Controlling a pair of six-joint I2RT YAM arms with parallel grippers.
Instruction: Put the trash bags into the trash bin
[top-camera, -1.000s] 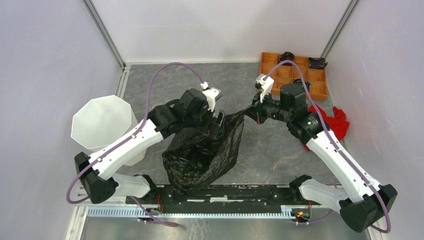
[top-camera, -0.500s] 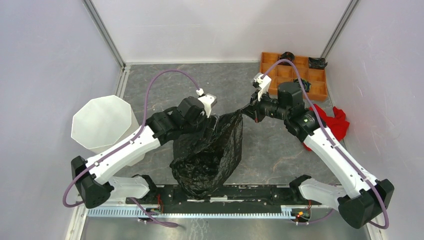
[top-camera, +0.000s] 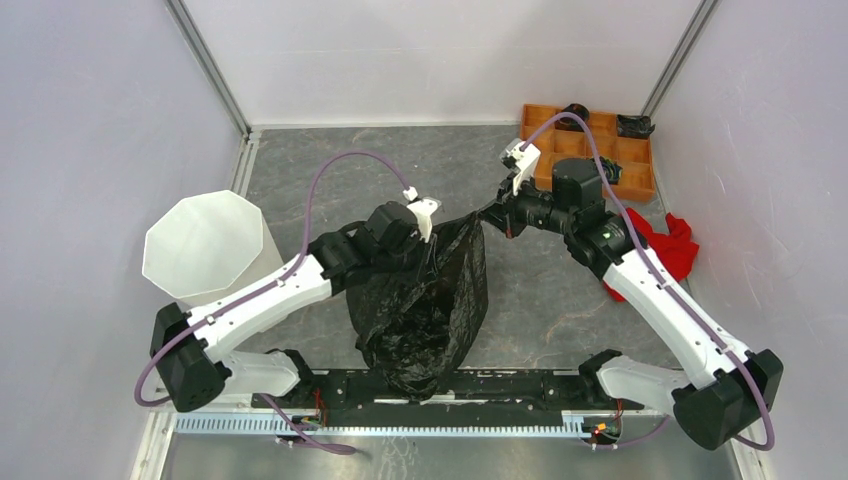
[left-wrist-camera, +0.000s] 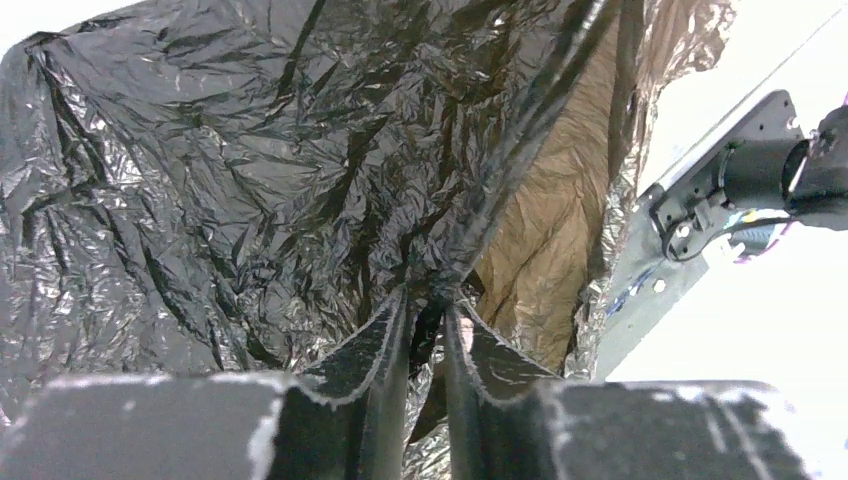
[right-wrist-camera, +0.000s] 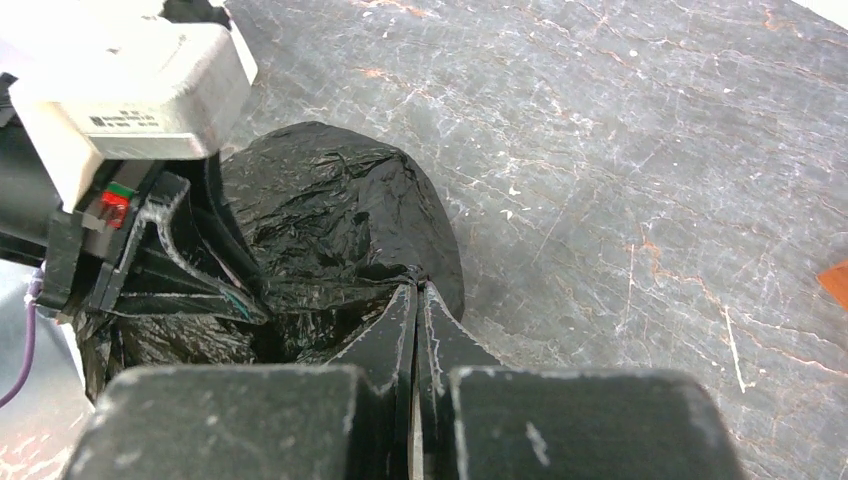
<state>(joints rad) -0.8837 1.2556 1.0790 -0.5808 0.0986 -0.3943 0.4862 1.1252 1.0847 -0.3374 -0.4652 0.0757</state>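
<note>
Bright, even overhead light, soft shadows. Glossy trash bag (left-wrist-camera: 250, 180) glints. Left wrist view: background blown white, foreground soft.

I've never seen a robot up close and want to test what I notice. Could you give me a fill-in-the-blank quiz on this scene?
The left gripper and the right gripper both pinch the wrinkly, glossy ___ plastic bag.
The white plastic bin with the octagonal rim stands to the bag's ___.
The crumpled red cloth lies to the bag's ___.
The compartmented plastic tray in the far corner is ___.
Missing words: black; left; right; orange.
</note>
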